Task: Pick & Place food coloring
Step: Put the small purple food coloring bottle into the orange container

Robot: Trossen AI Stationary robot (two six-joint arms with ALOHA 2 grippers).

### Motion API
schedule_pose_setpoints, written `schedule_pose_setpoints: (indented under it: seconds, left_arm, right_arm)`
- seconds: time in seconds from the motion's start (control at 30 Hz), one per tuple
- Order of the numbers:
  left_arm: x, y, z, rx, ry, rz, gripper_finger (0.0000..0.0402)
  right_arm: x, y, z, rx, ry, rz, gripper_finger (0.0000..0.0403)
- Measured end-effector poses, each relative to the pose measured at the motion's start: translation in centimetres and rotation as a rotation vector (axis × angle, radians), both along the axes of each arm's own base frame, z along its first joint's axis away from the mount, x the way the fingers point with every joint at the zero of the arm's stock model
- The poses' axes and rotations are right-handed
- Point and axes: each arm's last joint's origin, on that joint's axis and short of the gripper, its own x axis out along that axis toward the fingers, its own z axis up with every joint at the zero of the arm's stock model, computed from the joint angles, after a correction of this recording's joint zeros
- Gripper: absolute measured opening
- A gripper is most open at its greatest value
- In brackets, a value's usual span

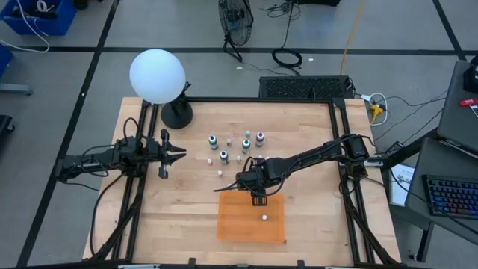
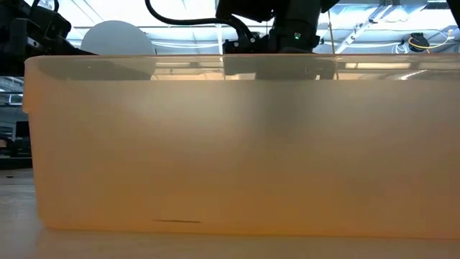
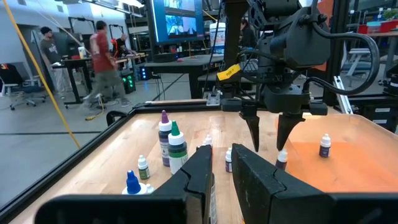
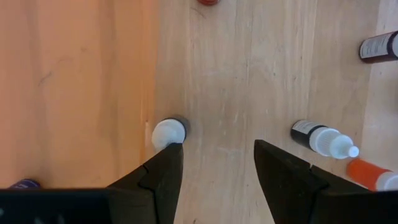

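Left hand [image 1: 178, 154] waits at the surface's [image 1: 314, 224] left edge, fingers apart, gripping nothing. Ahead of it the food coloring bottles [image 1: 237, 146] cluster mid-surface. Right hand [image 1: 257, 200] hangs at the orange mat's [image 1: 235, 224] far edge, fingers spread, a white-capped bottle [image 4: 168, 132] beside one fingertip. One bottle [image 1: 264, 218] stands on the mat.

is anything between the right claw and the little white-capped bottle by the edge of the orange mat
Nothing visible. The right claw hangs open right over the white-capped bottle, which stands at the orange mat edge beside one finger. Other bottles lie off to the side, clear of the gap.
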Motion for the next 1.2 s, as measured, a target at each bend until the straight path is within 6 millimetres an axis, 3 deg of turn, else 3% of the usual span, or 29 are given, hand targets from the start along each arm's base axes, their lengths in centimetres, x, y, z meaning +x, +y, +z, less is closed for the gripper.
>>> schedule_pose_setpoints:
  seconds: [0.43,0.97,1.2]
  left_arm:
    - [0.0,0.0,0.0,0.0,-0.001,0.0,0.0067]
    - [0.0,0.0,0.0,0.0,-0.001,0.0,0.0067]
    - [0.0,0.0,0.0,0.0,-0.001,0.0,0.0067]
  right_arm:
    - [-1.0,0.0,3.1,0.023,-0.072,-0.035,0.0185]
    - [-0.8,0.2,2.7,0.015,-0.071,-0.023,0.0185]
    - [-1.6,0.0,0.5,-0.009,-0.052,-0.028,0.0185]
